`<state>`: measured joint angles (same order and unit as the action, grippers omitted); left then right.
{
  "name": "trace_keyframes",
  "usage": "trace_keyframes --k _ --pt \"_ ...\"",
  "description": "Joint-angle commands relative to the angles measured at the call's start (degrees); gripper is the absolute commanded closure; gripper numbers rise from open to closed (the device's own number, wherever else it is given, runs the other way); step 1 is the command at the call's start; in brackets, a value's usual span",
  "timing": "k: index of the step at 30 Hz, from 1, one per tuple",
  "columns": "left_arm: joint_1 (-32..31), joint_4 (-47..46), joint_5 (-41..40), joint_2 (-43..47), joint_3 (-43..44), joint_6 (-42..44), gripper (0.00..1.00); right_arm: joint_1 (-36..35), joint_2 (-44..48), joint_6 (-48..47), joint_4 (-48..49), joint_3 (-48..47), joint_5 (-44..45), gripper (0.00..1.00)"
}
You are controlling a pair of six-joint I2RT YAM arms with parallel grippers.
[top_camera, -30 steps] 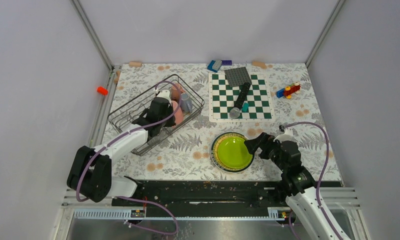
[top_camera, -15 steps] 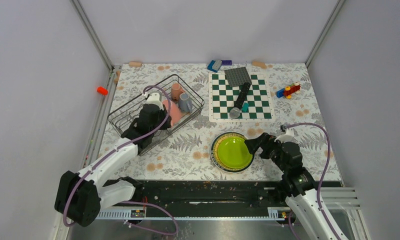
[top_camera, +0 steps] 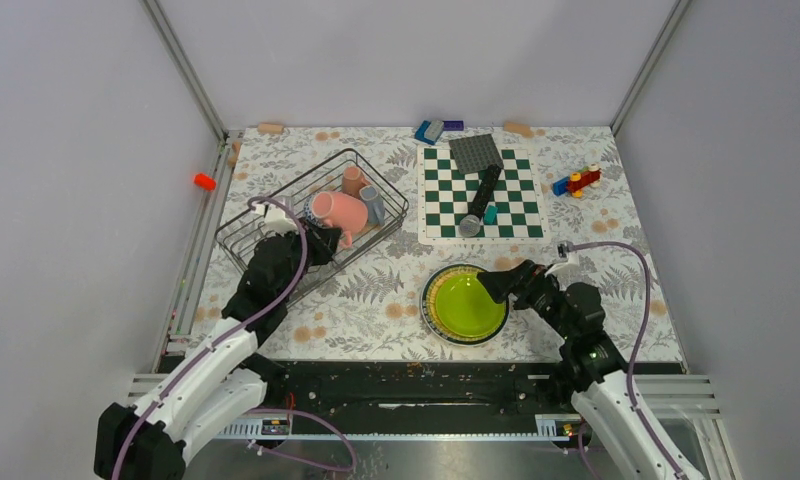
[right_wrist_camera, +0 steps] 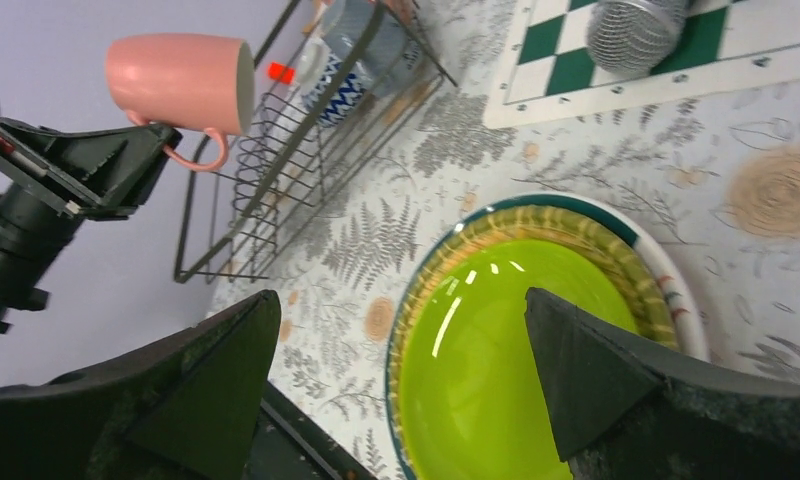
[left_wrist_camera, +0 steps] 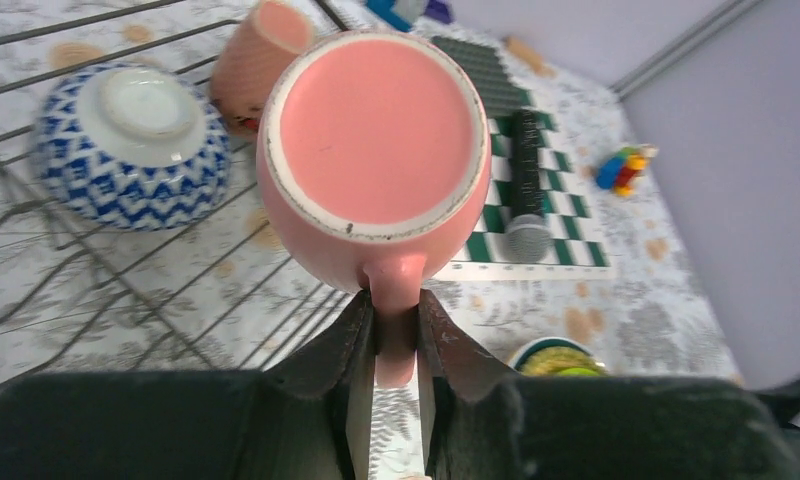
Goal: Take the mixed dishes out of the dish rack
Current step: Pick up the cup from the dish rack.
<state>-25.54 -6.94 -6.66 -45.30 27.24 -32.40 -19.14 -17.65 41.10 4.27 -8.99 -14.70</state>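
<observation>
The pink mug (left_wrist_camera: 376, 130) looks like smooth glazed ceramic, its foot ring bare. The lime-green plate (right_wrist_camera: 486, 340) gleams glossy; the dish rack (top_camera: 281, 195) is dark wire.

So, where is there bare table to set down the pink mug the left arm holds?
Best: the fern cloth between the dish rack and the stacked plates, near side of the chessboard. Another lies right of the chessboard, between the toy blocks and the right arm. Crowded: the chessboard, carrying a microphone and grey tile, and the rack itself.
</observation>
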Motion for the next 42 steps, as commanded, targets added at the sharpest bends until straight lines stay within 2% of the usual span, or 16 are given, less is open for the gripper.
trace_keyframes --k 1,7,13,17,19,23,28,37,42 --pt "0.1 -18.0 7.6 4.0 -0.2 -6.6 1.00 -0.4 -6.4 4.8 15.3 -1.5 -5.9 0.01" --pt "-1.0 -27.8 13.7 4.4 -2.4 -11.6 1.00 -3.2 -22.9 14.4 40.2 -1.7 -10.5 0.00" --pt "-5.3 -36.7 16.1 2.0 -2.8 -13.6 1.00 -12.8 -36.9 15.7 58.4 -7.7 -9.3 0.00" --pt "-8.0 -43.8 16.7 0.2 -4.2 -16.6 1.00 -15.5 -45.8 20.3 73.4 -9.9 -8.2 0.02" --pt "-9.4 -46.9 15.4 -0.6 -5.2 -18.1 1.00 -16.3 -48.7 22.5 77.8 -10.6 -6.7 0.03" --pt "-12.8 -54.9 12.0 -3.3 -7.5 -19.6 1.00 -18.8 -52.5 23.2 79.2 -12.8 -5.7 0.05" --pt "-15.5 -66.1 11.4 -7.3 -9.3 -21.3 1.00 -20.7 -55.1 23.8 79.3 -14.9 -5.0 0.09" --pt "-18.3 -71.4 8.9 -9.3 -10.0 -20.4 1.00 -21.7 -56.2 25.3 80.1 -15.2 -5.4 0.14" --pt "-18.8 -71.5 9.6 -9.3 -9.4 -20.1 1.00 -22.3 -56.1 25.5 80.2 -16.7 -7.6 0.21"
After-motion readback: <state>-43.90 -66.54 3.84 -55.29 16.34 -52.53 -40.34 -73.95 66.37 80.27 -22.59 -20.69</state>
